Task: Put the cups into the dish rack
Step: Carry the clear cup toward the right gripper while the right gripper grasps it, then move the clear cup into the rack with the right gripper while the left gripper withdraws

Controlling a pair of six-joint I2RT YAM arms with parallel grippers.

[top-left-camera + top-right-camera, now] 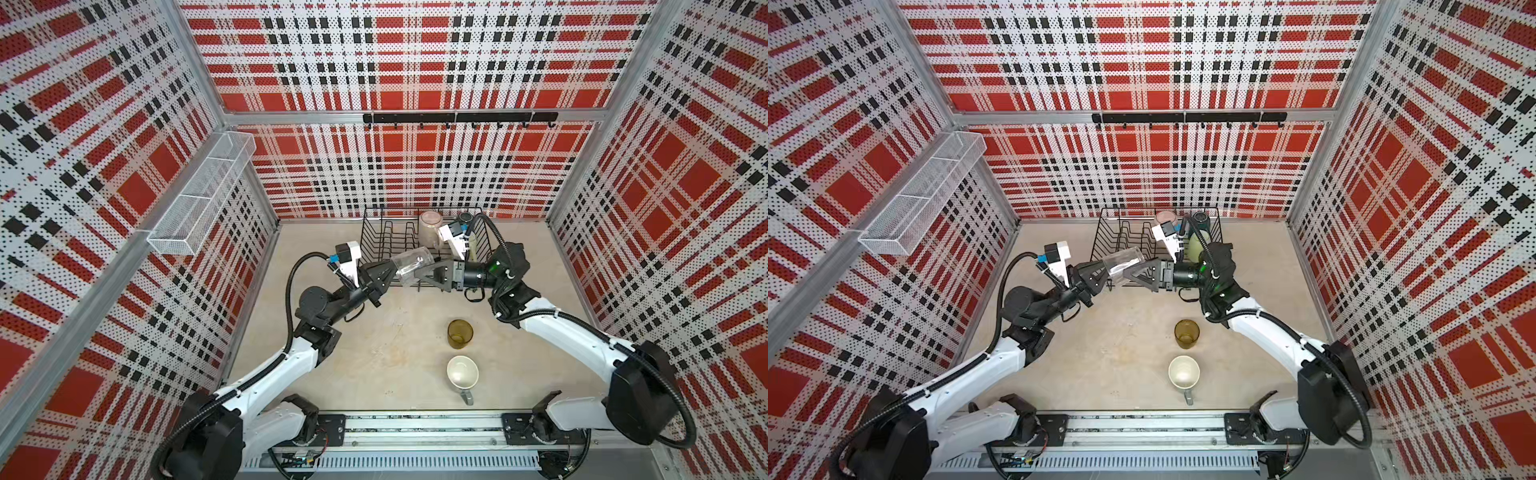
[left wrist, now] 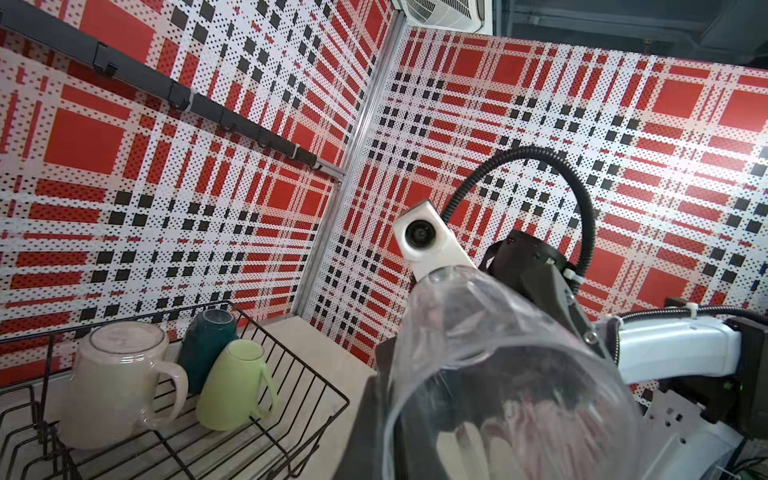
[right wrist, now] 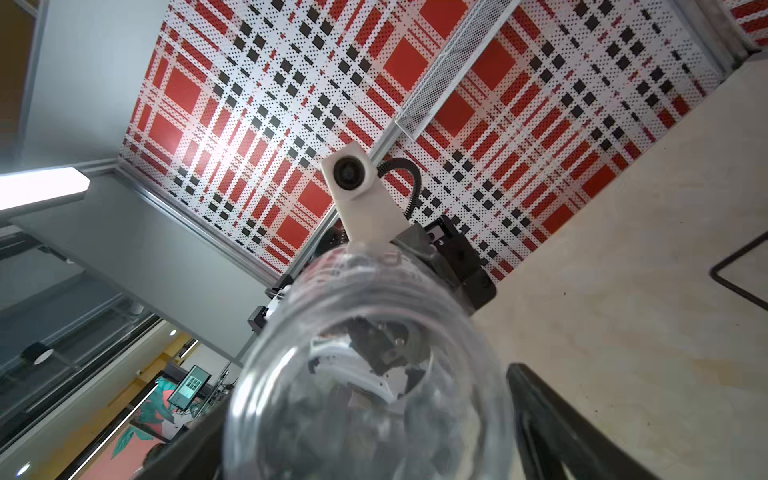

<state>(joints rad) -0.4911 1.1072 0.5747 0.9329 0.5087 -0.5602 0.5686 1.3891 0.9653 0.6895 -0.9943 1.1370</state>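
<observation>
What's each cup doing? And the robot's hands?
clear glass: sideways in the air, held
left gripper: shut on the clear glass
right gripper: open around the glass
pink mug: in the dish rack
teal mug: in the dish rack
green mug: in the dish rack
amber tumbler: upright on table, empty
grey mug: upright on table, empty

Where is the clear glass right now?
In both top views the glass hangs sideways mid-scene, held by the left claw by the rack's near edge, with the right claw open around its other end.
</observation>
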